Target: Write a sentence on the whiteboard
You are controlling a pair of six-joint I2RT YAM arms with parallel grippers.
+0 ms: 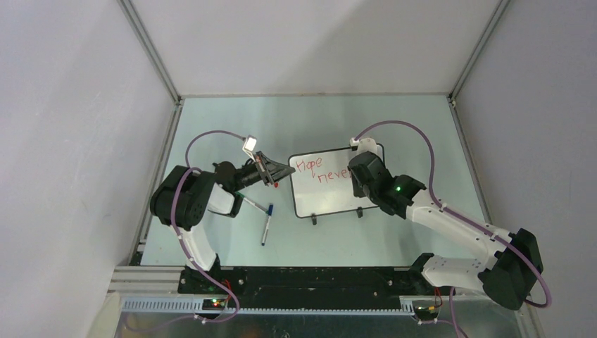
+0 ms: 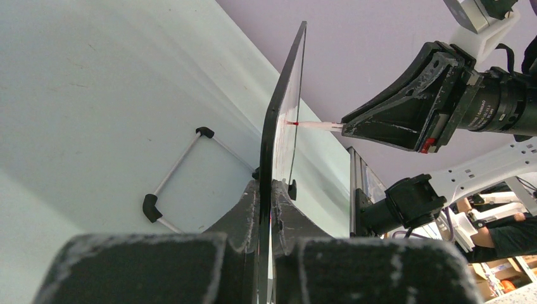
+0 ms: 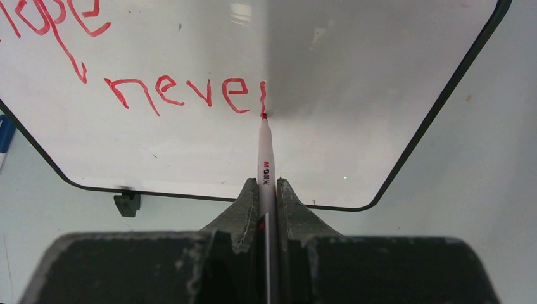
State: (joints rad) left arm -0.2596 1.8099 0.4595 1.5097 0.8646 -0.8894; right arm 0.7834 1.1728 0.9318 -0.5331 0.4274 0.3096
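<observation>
- sentence [image 3: 183,94]: red; "Hope" above "neve", plus one upright stroke of the next letter. "fades" not yet written, as I judge it.
- whiteboard [image 3: 392,82]: stood up on the worktop [image 3: 494,190], bare white right of and below that stroke.
- marker [image 3: 266,152]: tip touching the board at the stroke's foot, long axis straight out from me and near square to the face.
- right end effector [image 3: 266,190]: closed tight on the marker barrel.
- left end effector [image 2: 266,196]: pinched on the board's left edge.
- next stroke: back up from the tip, the right arm's job.
</observation>
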